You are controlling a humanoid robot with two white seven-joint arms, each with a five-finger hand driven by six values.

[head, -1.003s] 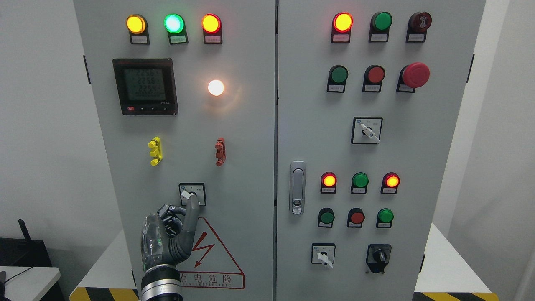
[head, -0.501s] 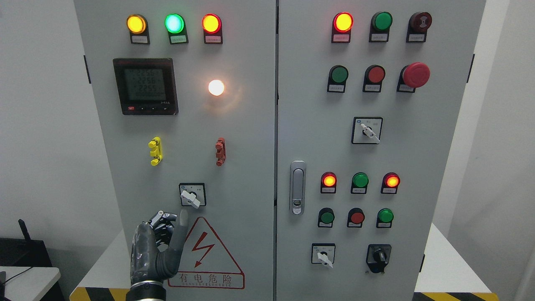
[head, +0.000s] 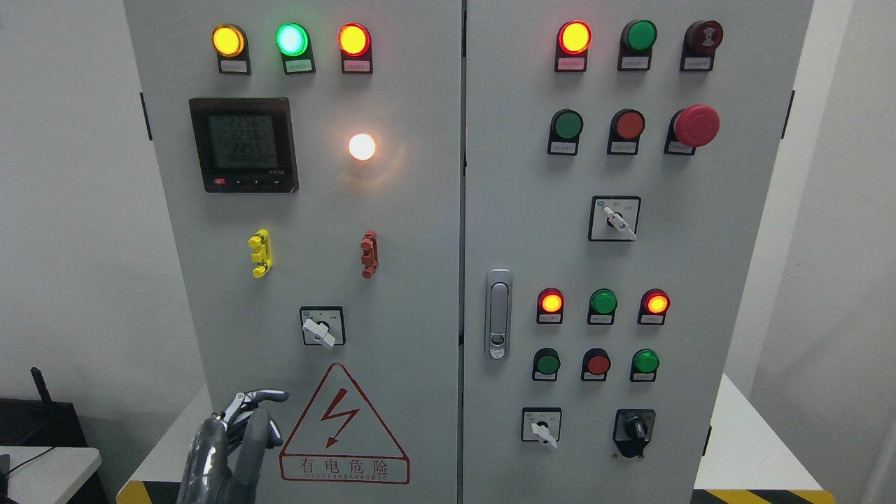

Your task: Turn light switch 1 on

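presently: left hand [head: 234,441] low, fingers loosely curled, holding nothing, well below rotary selector switch [head: 321,327]; white lamp [head: 362,147] lit. risk: a stray finger snagging the switch lever.

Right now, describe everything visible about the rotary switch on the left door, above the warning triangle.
The rotary switch is a small square plate with a dark border, a white face, and a white lever knob on a dark hub. The lever is tilted, its longer end pointing down and to the right. It sits low on the grey left door, just above the red warning triangle. Nothing touches it; the left hand is below it, apart.
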